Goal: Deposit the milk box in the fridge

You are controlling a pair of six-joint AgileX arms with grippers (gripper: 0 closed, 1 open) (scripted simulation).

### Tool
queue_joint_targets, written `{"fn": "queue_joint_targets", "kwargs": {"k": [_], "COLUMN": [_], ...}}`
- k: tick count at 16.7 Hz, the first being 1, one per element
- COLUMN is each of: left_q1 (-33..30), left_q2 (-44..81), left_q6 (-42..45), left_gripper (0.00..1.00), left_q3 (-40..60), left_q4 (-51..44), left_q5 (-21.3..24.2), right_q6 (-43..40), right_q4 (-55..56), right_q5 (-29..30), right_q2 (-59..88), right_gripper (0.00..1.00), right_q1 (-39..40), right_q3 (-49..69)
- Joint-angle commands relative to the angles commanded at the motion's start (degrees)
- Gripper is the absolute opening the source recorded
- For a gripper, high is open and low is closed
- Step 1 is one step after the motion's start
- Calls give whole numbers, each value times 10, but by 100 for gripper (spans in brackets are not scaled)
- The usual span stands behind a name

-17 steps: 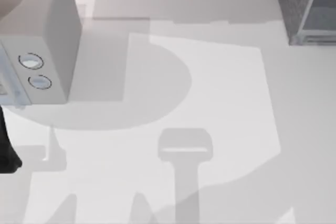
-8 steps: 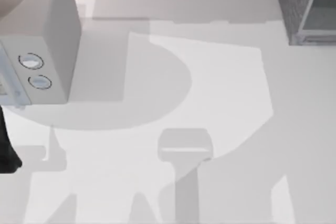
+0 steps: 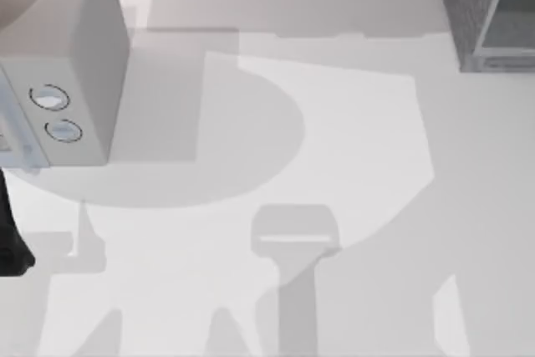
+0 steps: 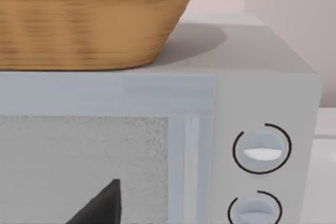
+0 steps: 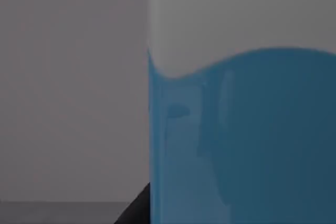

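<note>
**Milk box close against the right tool's camera**

A woven basket (image 4: 89,19) sits on top of the light grey box with two dials (image 3: 63,81), at the counter's (image 3: 351,148) left. The fridge (image 3: 485,10) stands at the far right corner. The milk box (image 5: 241,140), blue with white above, looms right by the right tool; its grip cannot be told.
</note>
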Motion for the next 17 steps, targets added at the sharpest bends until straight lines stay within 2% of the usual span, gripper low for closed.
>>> {"fn": "queue_joint_targets", "kwargs": {"k": [11,17], "left_q1": [0,0], "left_q2": [0,0], "left_q6": [0,0], "left_gripper": [100,100], "left_q3": [0,0], "left_q4": [0,0], "left_q5": [0,0], "right_q6": [0,0], "right_q4": [0,0], "right_q5": [0,0], "right_q2": [0,0], "right_gripper": [98,100], "right_q1": [0,0], "right_q3": [0,0]}}
